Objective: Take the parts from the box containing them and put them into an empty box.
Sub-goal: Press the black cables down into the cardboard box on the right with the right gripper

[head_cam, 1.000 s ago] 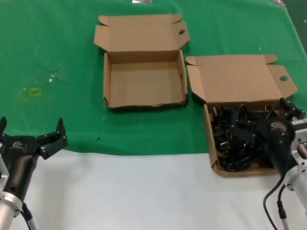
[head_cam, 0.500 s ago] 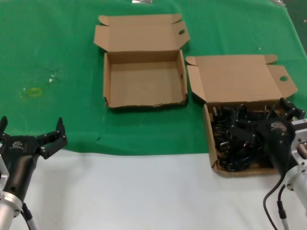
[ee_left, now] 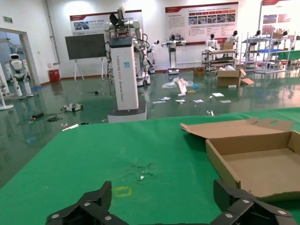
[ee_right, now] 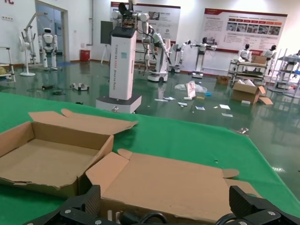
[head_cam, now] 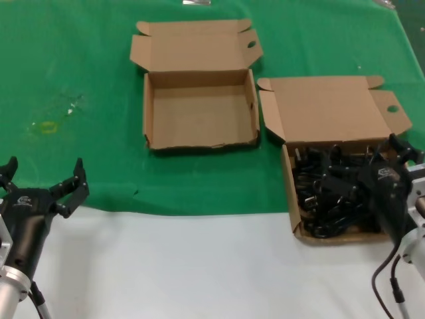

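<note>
- The table [head_cam: 199, 266] is white at its near edge, with a green cloth [head_cam: 80, 66] over the rest.
- An empty box [head_cam: 199, 109] lies on the cloth, between the left gripper [head_cam: 43, 186] and the right gripper [head_cam: 398, 156], farther out.
- The box containing them [head_cam: 332, 119] lies under the right gripper.

Black cords [head_cam: 329, 193], plain brown boxes [head_cam: 199, 109], green cloth [head_cam: 80, 66].

Left hand [head_cam: 43, 187]: my matte black casing, small white logo, silver wrist collar, screws along pronged fingers.
Right hand [head_cam: 392, 166]: my same black shell, white logo, black cable trailing below.
</note>
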Action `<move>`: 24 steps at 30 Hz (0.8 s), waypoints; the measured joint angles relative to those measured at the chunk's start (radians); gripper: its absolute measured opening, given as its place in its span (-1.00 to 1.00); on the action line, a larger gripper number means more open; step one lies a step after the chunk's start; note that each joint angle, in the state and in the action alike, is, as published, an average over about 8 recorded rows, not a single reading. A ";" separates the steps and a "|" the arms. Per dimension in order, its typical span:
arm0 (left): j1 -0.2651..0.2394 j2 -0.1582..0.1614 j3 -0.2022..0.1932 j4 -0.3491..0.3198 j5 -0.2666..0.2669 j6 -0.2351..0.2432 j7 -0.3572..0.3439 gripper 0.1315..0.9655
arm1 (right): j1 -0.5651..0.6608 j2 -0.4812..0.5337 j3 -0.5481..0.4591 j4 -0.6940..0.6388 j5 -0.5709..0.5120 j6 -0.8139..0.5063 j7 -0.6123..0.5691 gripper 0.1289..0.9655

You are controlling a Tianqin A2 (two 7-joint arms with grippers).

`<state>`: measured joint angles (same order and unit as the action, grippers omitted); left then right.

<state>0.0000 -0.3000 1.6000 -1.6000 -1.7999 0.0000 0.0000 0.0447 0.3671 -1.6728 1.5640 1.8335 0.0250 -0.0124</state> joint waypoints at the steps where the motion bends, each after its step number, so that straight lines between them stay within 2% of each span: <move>1: 0.000 0.000 0.000 0.000 0.000 0.000 0.000 0.57 | -0.001 0.012 -0.007 0.003 0.006 0.005 0.002 1.00; 3: 0.000 0.000 0.000 0.000 0.000 0.000 0.000 0.49 | -0.002 0.037 -0.021 0.009 0.020 0.013 0.005 1.00; 7: 0.000 0.000 0.000 0.000 0.000 0.000 0.000 0.49 | -0.002 0.101 -0.053 0.020 0.047 0.021 0.011 1.00; 13: 0.000 0.000 0.000 0.000 0.000 0.000 0.000 0.11 | 0.020 0.212 -0.104 0.017 0.062 -0.019 0.028 1.00; 18: 0.000 0.000 0.000 0.000 0.000 0.000 0.000 -0.14 | 0.069 0.313 -0.129 0.006 0.054 -0.130 0.060 1.00; 24: 0.000 0.000 0.000 0.000 0.000 0.000 0.000 -0.51 | 0.162 0.419 -0.146 -0.018 0.042 -0.325 0.092 1.00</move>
<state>0.0000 -0.3000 1.6000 -1.6000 -1.7999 0.0000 -0.0001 0.2064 0.7859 -1.8184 1.5458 1.8757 -0.3002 0.0793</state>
